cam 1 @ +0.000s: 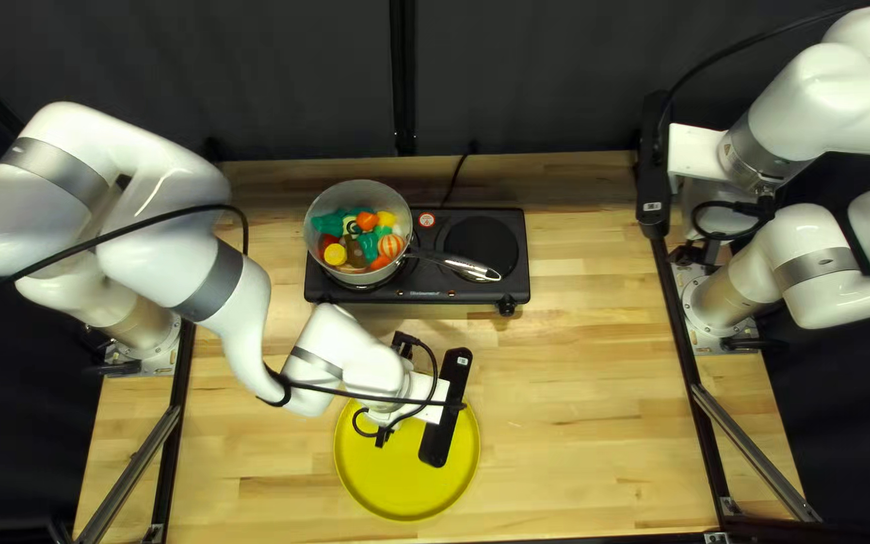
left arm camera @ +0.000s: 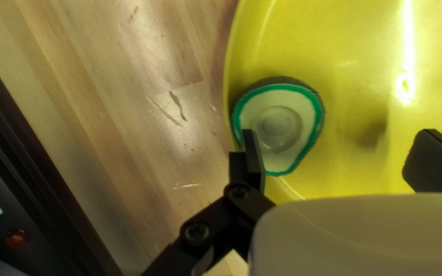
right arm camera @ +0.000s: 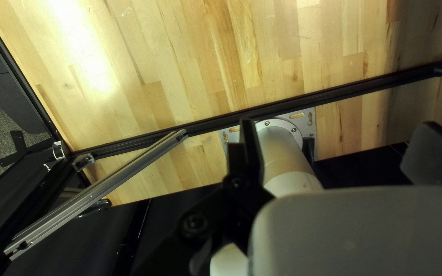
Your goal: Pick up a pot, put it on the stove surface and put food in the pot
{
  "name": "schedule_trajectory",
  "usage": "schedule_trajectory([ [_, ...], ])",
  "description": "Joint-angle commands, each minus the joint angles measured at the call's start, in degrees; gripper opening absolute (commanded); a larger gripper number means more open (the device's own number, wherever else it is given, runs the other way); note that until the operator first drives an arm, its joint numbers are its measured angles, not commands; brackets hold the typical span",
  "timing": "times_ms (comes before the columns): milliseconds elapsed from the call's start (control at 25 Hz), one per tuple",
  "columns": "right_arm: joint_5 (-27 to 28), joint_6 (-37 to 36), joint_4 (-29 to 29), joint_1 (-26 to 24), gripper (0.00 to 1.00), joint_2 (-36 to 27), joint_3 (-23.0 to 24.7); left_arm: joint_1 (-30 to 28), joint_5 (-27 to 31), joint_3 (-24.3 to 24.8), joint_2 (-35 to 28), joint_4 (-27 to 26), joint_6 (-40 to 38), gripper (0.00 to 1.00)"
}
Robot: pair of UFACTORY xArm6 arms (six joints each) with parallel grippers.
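Counter [cam 1: 596, 403] below, six o'clock from the stove [cam 1: 437, 288], centre left jaws, apart like right jaws, over the avocado [left arm camera: 277, 122].

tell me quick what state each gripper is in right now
Left gripper: open above the yellow plate, one finger by the green-rimmed food piece, not gripping it.
Right gripper: open, holding nothing.
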Motion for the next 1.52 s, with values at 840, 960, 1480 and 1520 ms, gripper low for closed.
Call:
schedule_trajectory([
  [840, 0.0, 0.0, 0.0, 0.0, 1.0, 0.0, 0.0, 1.36, -0.17, 0.91, 1.0, -0.29, -2.84, 1.0],
  [960, 0.0, 0.0, 0.0, 0.0, 1.0, 0.0, 0.0, 1.66, -0.75, 1.33, 0.93, -0.83, -2.71, 1.0],
  [1480, 0.0, 0.0, 0.0, 0.0, 1.0, 0.0, 0.0, 2.31, -2.12, 2.0, 1.01, -1.39, -2.68, 1.0],
  [1520, 0.0, 0.0, 0.0, 0.0, 1.0, 0.0, 0.0, 2.31, -2.22, 2.02, 1.07, -1.39, -2.71, 1.0],
])
